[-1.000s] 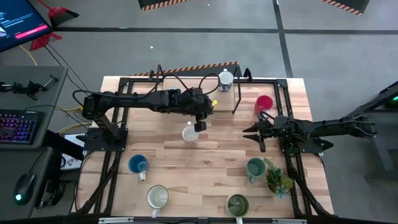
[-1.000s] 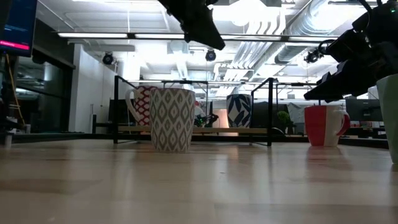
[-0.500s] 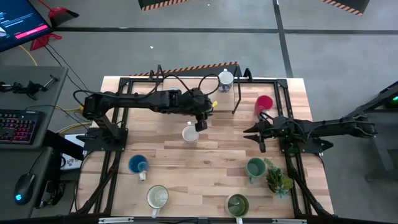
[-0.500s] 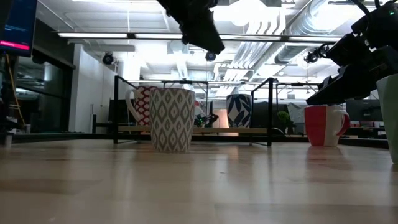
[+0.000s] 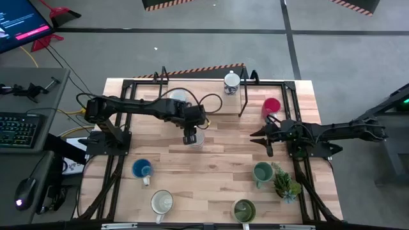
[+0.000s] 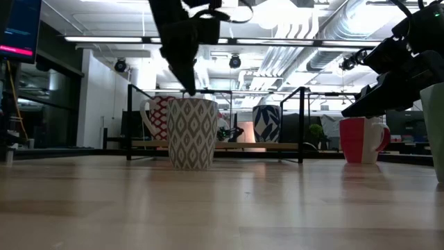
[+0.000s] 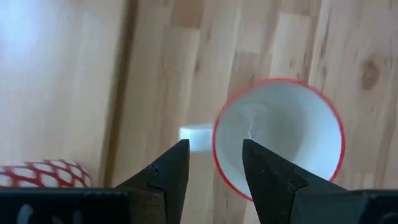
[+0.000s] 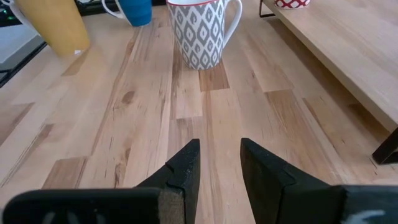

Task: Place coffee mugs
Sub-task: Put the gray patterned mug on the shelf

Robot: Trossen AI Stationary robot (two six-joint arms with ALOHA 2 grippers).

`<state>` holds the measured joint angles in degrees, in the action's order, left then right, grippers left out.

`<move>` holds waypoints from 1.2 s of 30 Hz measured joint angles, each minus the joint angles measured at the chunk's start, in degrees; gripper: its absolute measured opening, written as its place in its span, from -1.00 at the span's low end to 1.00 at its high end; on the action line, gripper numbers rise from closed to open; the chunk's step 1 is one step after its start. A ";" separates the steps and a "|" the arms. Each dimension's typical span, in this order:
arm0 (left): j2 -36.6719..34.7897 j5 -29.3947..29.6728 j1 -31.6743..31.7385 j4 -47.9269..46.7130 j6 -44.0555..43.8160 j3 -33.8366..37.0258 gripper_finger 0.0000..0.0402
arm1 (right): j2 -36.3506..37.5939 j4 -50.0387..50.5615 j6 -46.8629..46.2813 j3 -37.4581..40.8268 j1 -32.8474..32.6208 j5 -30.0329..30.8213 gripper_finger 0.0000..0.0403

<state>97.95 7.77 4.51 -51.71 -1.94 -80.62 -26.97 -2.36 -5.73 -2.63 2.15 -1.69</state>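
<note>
The left claw is seen just left of centre in the high view, right over the patterned mug that stands upright on the table. In the left wrist view the mug's open mouth lies directly below and slightly to one side of the spread fingers, its handle pointing into the gap between them. The fingers are parted and nothing is held; the mug has not been picked up yet. The right claw waits right of centre, also open and empty, with the red mug just above it in the frame. The left arm is clearly nearer the patterned mug. The blue mug sits toward the lower left.
</note>
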 joint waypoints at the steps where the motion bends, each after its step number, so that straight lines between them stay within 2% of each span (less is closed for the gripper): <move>1: -0.07 0.01 -0.17 0.79 -0.16 0.94 -0.31 | 0.00 0.01 -0.16 0.00 0.00 0.01 -0.52; 4: -0.10 0.04 -0.26 1.52 -0.89 3.24 -0.31 | -0.01 0.00 -0.30 0.00 -0.01 0.00 -0.52; 11: -0.17 0.22 -0.56 2.06 -0.91 3.45 -0.31 | 0.00 -0.01 -0.30 0.02 -0.01 0.00 -0.52; 14: -0.17 -1.52 -0.54 2.66 -1.33 3.63 -0.31 | 0.00 -0.02 -0.29 0.02 -0.02 0.00 -0.52; 17: -0.06 -3.27 -0.56 7.32 -2.42 5.79 -0.31 | -0.01 -0.02 -0.27 0.02 0.00 0.00 -0.52; 23: -0.02 -2.35 -0.56 14.01 -2.42 9.49 -0.31 | 0.01 -0.02 -0.28 0.02 0.00 0.00 -0.52; 36: -0.06 -2.14 -1.58 13.58 -2.29 9.59 -0.30 | 0.00 0.00 -0.27 0.02 0.01 0.00 -0.52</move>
<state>97.89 5.63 2.93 -38.13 -4.23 -71.02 -26.96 -2.35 -6.00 -2.61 2.15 -1.69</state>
